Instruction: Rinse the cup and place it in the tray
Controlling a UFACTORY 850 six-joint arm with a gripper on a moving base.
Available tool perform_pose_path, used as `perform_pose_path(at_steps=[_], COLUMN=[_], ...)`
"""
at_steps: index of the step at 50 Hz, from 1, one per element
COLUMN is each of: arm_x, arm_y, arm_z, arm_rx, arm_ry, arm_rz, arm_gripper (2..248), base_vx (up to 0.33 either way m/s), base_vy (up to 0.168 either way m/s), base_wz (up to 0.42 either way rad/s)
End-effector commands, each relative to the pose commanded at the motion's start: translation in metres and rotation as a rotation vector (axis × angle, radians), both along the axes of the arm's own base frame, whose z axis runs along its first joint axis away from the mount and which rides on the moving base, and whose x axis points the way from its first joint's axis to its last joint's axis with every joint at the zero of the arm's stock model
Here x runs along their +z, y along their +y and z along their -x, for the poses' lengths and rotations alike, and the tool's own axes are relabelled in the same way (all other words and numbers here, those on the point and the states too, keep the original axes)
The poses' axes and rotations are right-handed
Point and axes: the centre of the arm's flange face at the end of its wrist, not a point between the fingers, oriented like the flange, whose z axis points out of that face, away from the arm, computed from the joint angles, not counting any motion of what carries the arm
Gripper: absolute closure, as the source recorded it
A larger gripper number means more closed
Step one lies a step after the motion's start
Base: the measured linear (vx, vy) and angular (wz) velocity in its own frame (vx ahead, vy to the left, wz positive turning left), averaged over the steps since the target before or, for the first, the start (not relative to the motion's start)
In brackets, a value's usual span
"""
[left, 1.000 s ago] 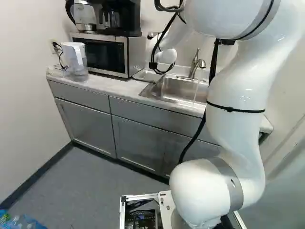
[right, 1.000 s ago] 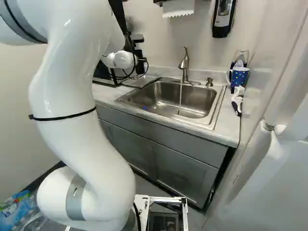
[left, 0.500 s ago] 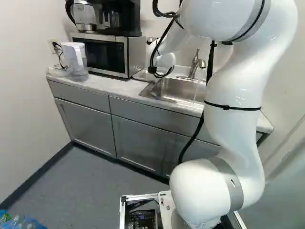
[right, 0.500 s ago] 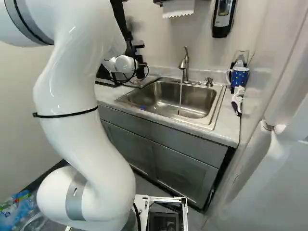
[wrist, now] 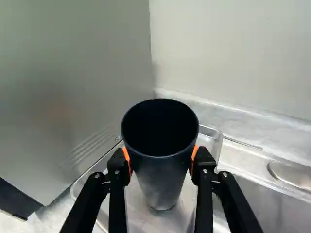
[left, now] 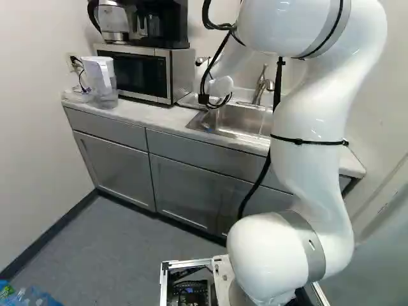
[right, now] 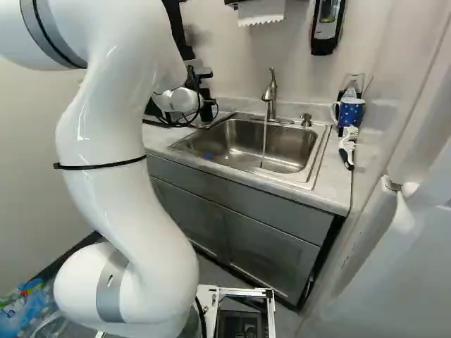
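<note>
Where the cup (wrist: 163, 179) is: left of the sink (right: 282, 144) as the base views show it, above the tray (wrist: 136, 211); we cannot tell whether its foot touches the metal.
Cup: dark at the rim, greyer towards the foot, its mouth facing up; we see into a black interior.
Gripper (right: 206, 109): clamped on the cup, with orange pads (wrist: 127, 158) pressing its wall from two sides, just below the rim.
Tray: shiny metal with rounded corners, set just beside the sink, on the same side as the microwave (left: 137, 70).
Arm (right: 127, 204): white, standing on our side of the sink, its far end reaching over to the tray side.
Tap (right: 269, 95): upright at the back of the sink; we note a thin stream of water (right: 264, 137) falling into the basin.
Microwave: left of the sink, beyond the tray, with a coffee maker (left: 156, 22) on top.
Pitcher (left: 102, 83): on the counter, well left of the sink, past the microwave.
Mug (right: 350, 111): blue and patterned, right of the sink, near the wall.
Brush (right: 347, 148): white and dark, lying right of the sink, nearer to us than the mug.
</note>
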Motion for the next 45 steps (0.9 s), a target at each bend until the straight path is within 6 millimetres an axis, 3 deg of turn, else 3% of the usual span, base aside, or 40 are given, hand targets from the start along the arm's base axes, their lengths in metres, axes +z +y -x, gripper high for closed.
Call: perform_pose_path(at_steps=[14,15,19,20,24,25,29,30,45], arm_x=[-0.0035,-0.0035,-0.0035,-0.0035,-0.0035,-0.0035,-0.0035,-0.0035,0.0029], arm_y=[0.0,0.0,0.0,0.0,0.0,0.0,0.0,0.0,0.0], arm_z=[-0.0003,-0.0003,-0.0003,-0.0003,-0.0003,-0.0003,-0.0003,-0.0003,0.0003], arm_rx=[0.0,0.0,0.0,0.0,0.0,0.0,0.0,0.0,0.0], arm_ry=[0.006,0.006,0.006,0.006,0.006,0.006,0.006,0.006,-0.005], arm_rz=[0.0,0.0,0.0,0.0,0.0,0.0,0.0,0.0,0.0], arm_gripper=[124,106,106,73,73,39,39,5,3], base_vx=[0.0,0.0,0.0,0.0,0.0,0.0,0.0,0.0,0.0], base_vy=[0.0,0.0,0.0,0.0,0.0,0.0,0.0,0.0,0.0], base_wz=[0.0,0.0,0.0,0.0,0.0,0.0,0.0,0.0,0.0])
